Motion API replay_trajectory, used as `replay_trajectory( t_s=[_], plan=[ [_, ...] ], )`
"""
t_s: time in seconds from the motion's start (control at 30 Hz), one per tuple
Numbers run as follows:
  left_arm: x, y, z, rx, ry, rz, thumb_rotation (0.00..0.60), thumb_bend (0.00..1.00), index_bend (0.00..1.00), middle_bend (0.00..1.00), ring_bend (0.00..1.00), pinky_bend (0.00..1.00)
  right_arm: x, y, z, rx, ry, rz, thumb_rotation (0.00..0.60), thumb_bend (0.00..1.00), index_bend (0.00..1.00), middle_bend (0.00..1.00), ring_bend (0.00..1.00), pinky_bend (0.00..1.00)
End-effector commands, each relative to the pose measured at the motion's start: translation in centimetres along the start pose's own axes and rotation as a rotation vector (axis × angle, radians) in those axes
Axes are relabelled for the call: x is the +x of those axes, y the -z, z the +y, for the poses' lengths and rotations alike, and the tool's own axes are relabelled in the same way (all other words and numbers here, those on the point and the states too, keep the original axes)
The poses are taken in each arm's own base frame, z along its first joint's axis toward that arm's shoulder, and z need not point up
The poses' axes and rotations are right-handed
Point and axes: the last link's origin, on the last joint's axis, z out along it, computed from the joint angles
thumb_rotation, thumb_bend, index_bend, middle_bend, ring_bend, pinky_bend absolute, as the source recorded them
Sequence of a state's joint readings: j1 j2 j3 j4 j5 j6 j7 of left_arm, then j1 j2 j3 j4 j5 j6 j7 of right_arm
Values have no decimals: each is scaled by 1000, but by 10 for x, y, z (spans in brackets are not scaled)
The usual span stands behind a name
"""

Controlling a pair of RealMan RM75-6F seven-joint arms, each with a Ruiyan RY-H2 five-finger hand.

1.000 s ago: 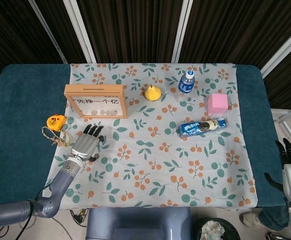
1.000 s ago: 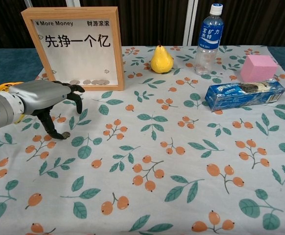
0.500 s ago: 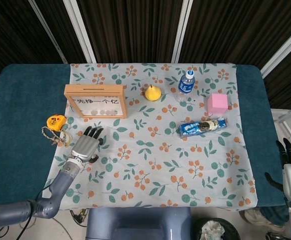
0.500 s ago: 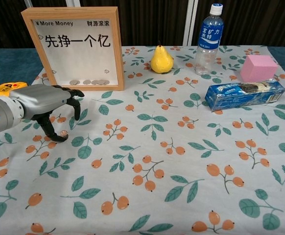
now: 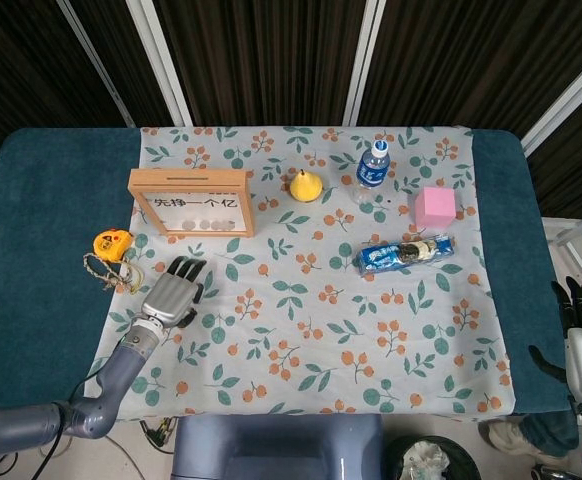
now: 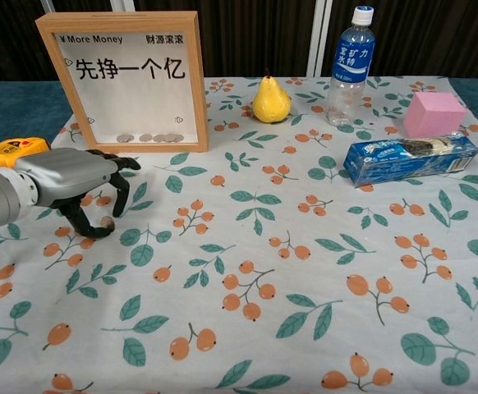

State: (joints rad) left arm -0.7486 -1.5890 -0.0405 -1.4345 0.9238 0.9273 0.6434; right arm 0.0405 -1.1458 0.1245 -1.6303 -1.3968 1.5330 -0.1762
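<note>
Even, bright overhead light in both views; soft short shadows under the left hand (image 6: 75,176) and water bottle (image 6: 350,61); sharp focus, dark backdrop, no glare.

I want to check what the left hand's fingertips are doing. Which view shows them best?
The chest view: it sees the left hand from the side, fingertips curled down to the tablecloth around a small coin-like thing. The head view shows only the back of the hand, hiding the fingertips.
</note>
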Motion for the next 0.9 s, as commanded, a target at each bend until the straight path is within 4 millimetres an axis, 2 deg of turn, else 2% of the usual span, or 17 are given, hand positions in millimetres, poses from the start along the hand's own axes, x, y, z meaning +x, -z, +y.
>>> replay_trajectory(
  t_s=[0.03, 0.43, 0.77, 0.9],
  plan=[
    [0, 0, 0, -1, -5, -6, 600, 144, 514, 0, 0, 0, 0, 0, 0, -2, -1, 0, 600, 297, 79, 0, 0, 0],
    [4, 0, 1, -5, 16, 7, 600, 221, 520, 0, 0, 0, 0, 0, 0, -4, 5, -6, 600, 296, 78, 0, 0, 0],
    [1, 1, 1, -16, 22, -3, 600, 403, 536, 0, 0, 0, -1, 0, 0, -12, 7, -13, 600, 297, 79, 0, 0, 0],
    [2, 1, 1, -18, 20, -1, 600, 437, 541, 0, 0, 0, -1, 0, 0, -14, 7, -14, 600, 296, 79, 0, 0, 0]
  ],
)
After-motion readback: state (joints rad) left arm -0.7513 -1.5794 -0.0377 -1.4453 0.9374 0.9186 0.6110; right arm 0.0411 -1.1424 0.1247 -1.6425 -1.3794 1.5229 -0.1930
